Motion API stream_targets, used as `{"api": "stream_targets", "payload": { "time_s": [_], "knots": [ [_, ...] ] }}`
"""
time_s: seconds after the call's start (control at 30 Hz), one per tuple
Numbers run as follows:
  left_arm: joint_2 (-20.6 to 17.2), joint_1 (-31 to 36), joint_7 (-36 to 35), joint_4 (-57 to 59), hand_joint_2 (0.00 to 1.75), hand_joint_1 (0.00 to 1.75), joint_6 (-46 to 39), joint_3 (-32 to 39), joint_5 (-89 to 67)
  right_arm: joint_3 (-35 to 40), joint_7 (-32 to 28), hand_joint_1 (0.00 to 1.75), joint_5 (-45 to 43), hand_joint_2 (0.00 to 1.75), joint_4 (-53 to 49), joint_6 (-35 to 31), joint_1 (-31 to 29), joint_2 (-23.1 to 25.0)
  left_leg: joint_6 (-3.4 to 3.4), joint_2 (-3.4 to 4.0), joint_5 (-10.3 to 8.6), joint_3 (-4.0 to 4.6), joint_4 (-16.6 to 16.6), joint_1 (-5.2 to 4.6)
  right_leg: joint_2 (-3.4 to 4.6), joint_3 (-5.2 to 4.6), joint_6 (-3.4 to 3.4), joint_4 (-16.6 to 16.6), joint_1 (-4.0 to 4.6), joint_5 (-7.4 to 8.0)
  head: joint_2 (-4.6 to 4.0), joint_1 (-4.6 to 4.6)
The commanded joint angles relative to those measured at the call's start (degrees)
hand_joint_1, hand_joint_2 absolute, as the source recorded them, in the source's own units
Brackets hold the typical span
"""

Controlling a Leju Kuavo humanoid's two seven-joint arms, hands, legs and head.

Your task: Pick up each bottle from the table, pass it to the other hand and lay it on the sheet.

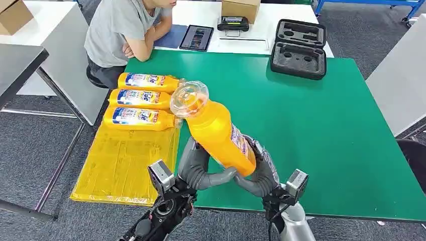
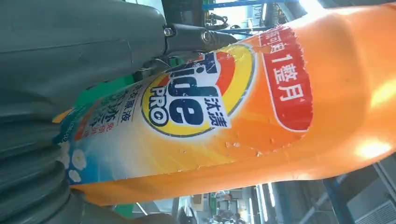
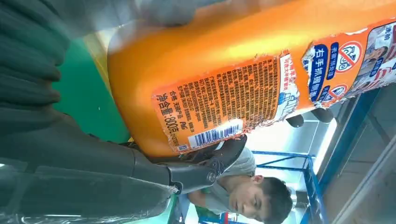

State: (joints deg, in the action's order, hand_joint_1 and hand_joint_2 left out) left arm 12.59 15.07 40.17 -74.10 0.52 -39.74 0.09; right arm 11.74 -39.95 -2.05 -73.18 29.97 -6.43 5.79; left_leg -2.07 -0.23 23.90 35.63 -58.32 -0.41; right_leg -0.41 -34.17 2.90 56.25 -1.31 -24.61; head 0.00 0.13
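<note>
Now mid-handover: I have bottle raised over near edge of green bench, cap tilted toward yellow sheet. Left hand and right hand both clasp its base. My judgement: confirm left grip firm before right lets go, then swing toward sheet. Three bottles lie side by side at sheet's far end. Open black case beyond holds nothing visible.

I see grey carpet floor, a white table at the top (a person leans there), and a blue frame upper right.
</note>
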Motion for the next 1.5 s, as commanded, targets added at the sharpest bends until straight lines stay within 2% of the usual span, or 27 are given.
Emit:
{"api": "stream_targets", "payload": {
  "time_s": [0.03,0.93,0.97,1.0,1.5],
  "knots": [
    [-1.2,1.9,-0.2,2.2,1.75,0.00,-0.2,-1.8,0.0,1.2,0.0,1.75,-0.3,1.75,3.1,-0.2,-1.7,-0.5,0.11,0.06,0.07,-0.23,0.1,0.07,0.06,0.23,-0.13,-0.1,0.08,-0.04,0.00,0.00],
    [-1.4,1.6,-0.2,2.4,1.75,0.00,0.0,-1.7,0.2,0.2,0.0,1.75,-0.7,1.75,2.8,0.5,-2.5,-0.9,0.08,0.03,0.04,-0.14,0.0,0.05,0.04,0.14,-0.09,0.0,0.05,-0.02,0.00,0.00],
    [-0.9,1.5,-0.2,3.0,1.75,0.07,0.1,-1.1,0.6,0.3,0.0,1.75,-0.4,1.75,3.0,0.3,-2.6,-0.6,0.13,0.07,0.09,-0.27,0.0,0.09,0.08,0.28,-0.15,-0.1,0.09,-0.05,0.00,0.00],
    [-0.8,1.7,-0.2,3.4,1.75,1.75,0.5,-1.2,0.6,0.7,0.0,1.75,0.0,1.75,3.0,-0.1,-2.6,-0.5,0.12,0.09,0.08,-0.25,0.0,0.09,0.09,0.25,-0.14,-0.1,0.09,-0.03,0.00,0.00],
    [-1.1,1.3,-0.2,1.7,1.75,1.75,0.3,-2.1,-0.2,1.5,0.0,1.75,0.1,1.75,5.7,-1.0,-3.6,-0.6,0.08,0.08,0.05,-0.13,0.0,0.05,0.09,0.12,-0.09,0.0,0.05,-0.01,0.00,0.00]
  ]
}}
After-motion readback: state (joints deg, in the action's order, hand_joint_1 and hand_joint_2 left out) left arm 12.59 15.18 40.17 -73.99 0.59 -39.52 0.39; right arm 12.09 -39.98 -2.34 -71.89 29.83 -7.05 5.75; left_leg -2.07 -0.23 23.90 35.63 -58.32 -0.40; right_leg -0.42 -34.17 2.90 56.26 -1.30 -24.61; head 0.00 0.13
